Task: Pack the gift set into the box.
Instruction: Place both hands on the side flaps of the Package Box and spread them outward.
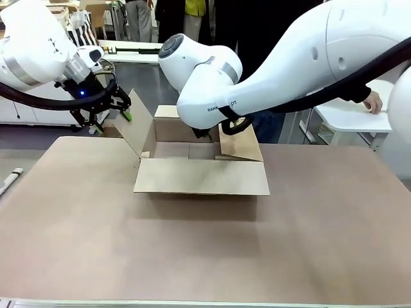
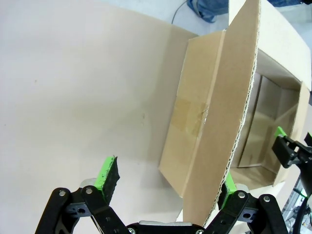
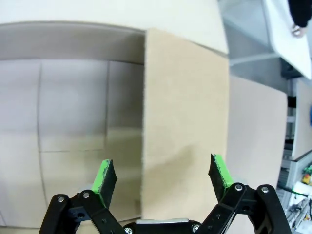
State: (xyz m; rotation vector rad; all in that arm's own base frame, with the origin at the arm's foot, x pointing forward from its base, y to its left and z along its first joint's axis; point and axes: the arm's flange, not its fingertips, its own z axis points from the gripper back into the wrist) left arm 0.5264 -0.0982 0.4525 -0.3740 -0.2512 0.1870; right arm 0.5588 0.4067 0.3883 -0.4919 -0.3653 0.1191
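Your left end effector (image 2: 167, 178) is spread wide. The raised left flap (image 2: 219, 122) of the box (image 1: 201, 176) stands between its green-padded fingers (image 2: 108, 175), close against the finger on the box side. You cannot tell whether that pad presses the cardboard. It grips nothing.

Your right end effector (image 3: 161, 173) is also spread wide and holds nothing. It hangs over the right flap (image 3: 187, 107), with one finger above the flap and the other above the bare box floor (image 3: 73, 107).

You can read only part of the small dark print (image 1: 221, 107) on your right arm's wrist link; it ends in "PT". The cardboard carries no print you can read. A patch of tan tape (image 2: 187, 114) sits on the left side wall.

You have one box, at the middle of the counter (image 1: 77, 224) towards the far side, open, with four flaps. The near flap lies flat towards you, the left one tilts outwards, the right one inwards, and the far one stands behind. Two end effectors are at it, one on each side.
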